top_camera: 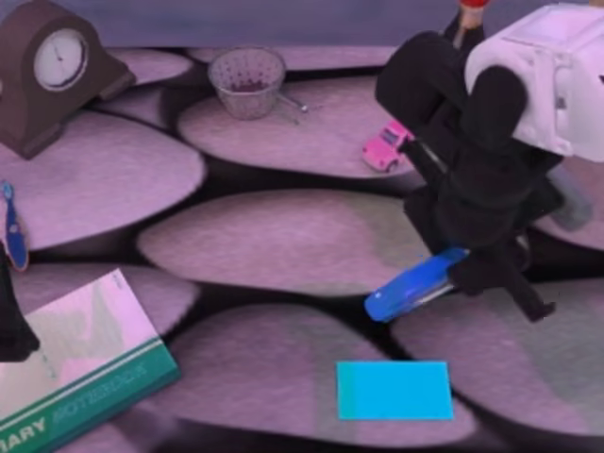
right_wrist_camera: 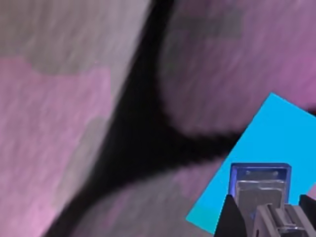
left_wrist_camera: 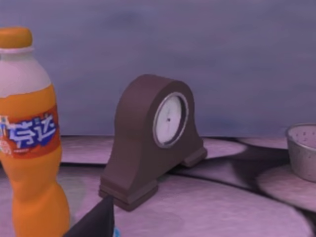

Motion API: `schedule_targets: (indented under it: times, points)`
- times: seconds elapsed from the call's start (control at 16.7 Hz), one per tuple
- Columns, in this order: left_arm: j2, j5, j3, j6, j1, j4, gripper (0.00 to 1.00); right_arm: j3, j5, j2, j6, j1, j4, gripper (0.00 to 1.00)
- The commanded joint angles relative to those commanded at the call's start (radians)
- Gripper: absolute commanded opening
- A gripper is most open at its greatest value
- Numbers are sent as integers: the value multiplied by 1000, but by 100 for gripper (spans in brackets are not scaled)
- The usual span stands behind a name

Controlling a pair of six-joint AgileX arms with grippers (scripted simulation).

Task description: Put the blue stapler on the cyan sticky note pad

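The blue stapler (top_camera: 411,288) is held off the table at a slant, and my right gripper (top_camera: 472,269) is shut on its rear end. The cyan sticky note pad (top_camera: 394,390) lies flat near the front edge, a little nearer than the stapler and apart from it. In the right wrist view the stapler (right_wrist_camera: 259,190) sticks out between the dark fingers (right_wrist_camera: 229,219) of my right gripper (right_wrist_camera: 269,217), with the pad (right_wrist_camera: 269,138) on the table behind it. My left gripper (top_camera: 14,330) is parked at the far left edge.
A green-and-white notebook (top_camera: 85,377) lies at the front left, with a thin blue tool (top_camera: 11,226) behind it. A brown clock (top_camera: 52,71), a metal strainer (top_camera: 247,83) and a pink toy car (top_camera: 385,148) stand at the back. An orange bottle (left_wrist_camera: 29,138) is near the clock (left_wrist_camera: 153,143).
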Motion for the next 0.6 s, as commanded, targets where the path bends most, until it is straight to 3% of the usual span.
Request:
schedule_targets:
  times: [0.36,0.6]
  points:
    - [0,0,0,0,0,0,100,-69,-36,-56,414,33,-72,0]
    - [0,0,0,0,0,0,100,-90,-50,-79,525,41,-97,0]
